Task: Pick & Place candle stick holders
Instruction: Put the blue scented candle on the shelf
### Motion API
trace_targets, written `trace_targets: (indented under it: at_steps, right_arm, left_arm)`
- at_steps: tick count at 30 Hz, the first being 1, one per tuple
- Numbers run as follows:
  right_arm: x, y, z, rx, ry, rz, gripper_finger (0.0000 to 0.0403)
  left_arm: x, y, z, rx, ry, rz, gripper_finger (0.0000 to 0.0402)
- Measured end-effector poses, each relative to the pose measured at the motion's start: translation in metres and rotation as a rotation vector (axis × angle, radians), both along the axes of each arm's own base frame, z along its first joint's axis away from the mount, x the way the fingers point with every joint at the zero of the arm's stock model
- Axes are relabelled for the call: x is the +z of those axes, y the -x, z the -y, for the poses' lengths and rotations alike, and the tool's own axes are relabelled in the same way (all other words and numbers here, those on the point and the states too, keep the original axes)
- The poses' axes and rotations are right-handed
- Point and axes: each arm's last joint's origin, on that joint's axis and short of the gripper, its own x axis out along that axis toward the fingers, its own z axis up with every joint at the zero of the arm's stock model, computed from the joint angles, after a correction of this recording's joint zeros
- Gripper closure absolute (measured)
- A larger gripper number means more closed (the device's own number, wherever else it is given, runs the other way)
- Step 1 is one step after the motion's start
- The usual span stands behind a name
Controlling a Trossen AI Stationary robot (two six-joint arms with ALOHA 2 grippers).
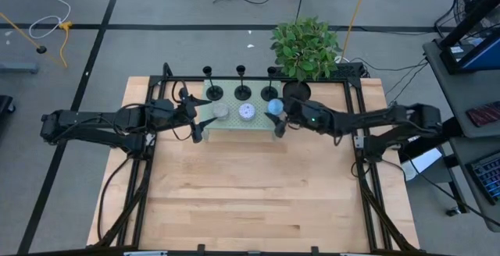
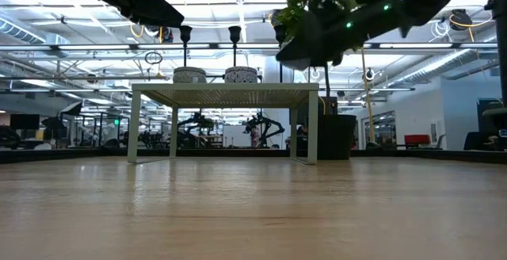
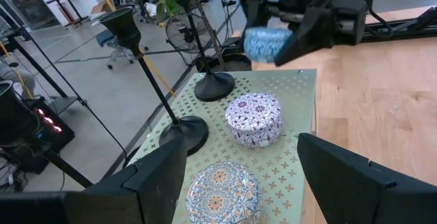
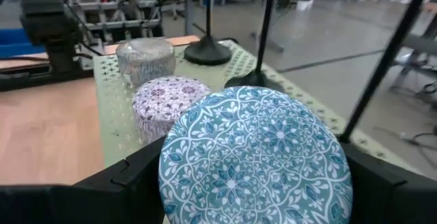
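Three black candle stick holders stand by their disc bases along the far edge of a pale green perforated stand; all three show in the left wrist view. My right gripper is shut on a blue patterned tin. My left gripper is open at the stand's left end. Its fingers hover above and just left of an orange-and-teal patterned tin, and do not touch it. A white-and-purple tin sits on the stand between the two. My right gripper pinches the blue tin by its round side wall between its two fingers, one on each opposite side. The fingers come about level from the table's right side. The tin sits lid up and is lifted clear of the stand, as the left wrist view shows.
A leafy green plant in a black pot stands at the stand's far right corner, close to my right arm. The bare wooden table stretches toward the near edge. A black frame runs around the table.
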Motion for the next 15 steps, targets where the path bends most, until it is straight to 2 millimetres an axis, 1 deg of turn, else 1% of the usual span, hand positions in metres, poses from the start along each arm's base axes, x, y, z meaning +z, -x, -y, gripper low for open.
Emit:
trace_targets:
  at_steps: [4, 7, 12, 15]
  right_arm:
    - [-0.009, -0.006, 0.009, 0.017, -0.023, -0.003, 0.0110]
    - [-0.019, -0.010, 0.013, 0.006, -0.037, -0.019, 0.0110]
    - [-0.031, -0.016, 0.015, 0.006, -0.043, -0.043, 0.0106]
    - [-0.032, -0.016, 0.015, 0.009, -0.033, -0.049, 0.0099]
  left_arm:
    - [0.000, 0.000, 0.000, 0.000, -0.002, -0.001, 0.0121]
    - [0.000, 0.000, 0.000, 0.000, -0.002, 0.000, 0.0121]
    - [0.000, 0.000, 0.000, 0.000, -0.002, -0.001, 0.0121]
    - [0.000, 0.000, 0.000, 0.000, -0.002, -0.001, 0.0121]
